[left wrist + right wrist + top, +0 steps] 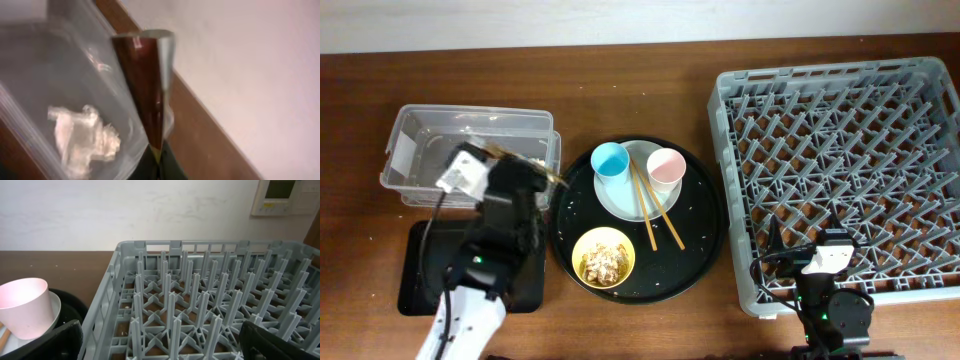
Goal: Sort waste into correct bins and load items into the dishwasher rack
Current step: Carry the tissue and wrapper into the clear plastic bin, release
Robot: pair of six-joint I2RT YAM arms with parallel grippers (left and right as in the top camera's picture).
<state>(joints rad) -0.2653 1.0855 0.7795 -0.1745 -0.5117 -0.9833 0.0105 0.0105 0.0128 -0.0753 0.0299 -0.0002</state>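
Left tool (158, 161) pinched shut on the long brown-and-gold wrapper (145, 90), long axis toward 12 o'clock off the tips, over the clear tub's (470, 113) 3 o'clock end; right tool (160, 347) gaping, empty, far off at the dishwasher rack (722, 150).

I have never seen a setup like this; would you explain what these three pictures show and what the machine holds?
Two robot arms work at a table. One picture looks down from above; the other two come from a camera on each wrist. The left claw is shut on a long brown-and-gold wrapper, by a clear tub with a crumpled tissue inside. The right claw is open and empty, facing the grey dishwasher rack. A round black tray holds a plate with a blue cup, a pink cup and chopsticks, plus a yellow bowl of food scraps. A small black tray sits beside the tub.
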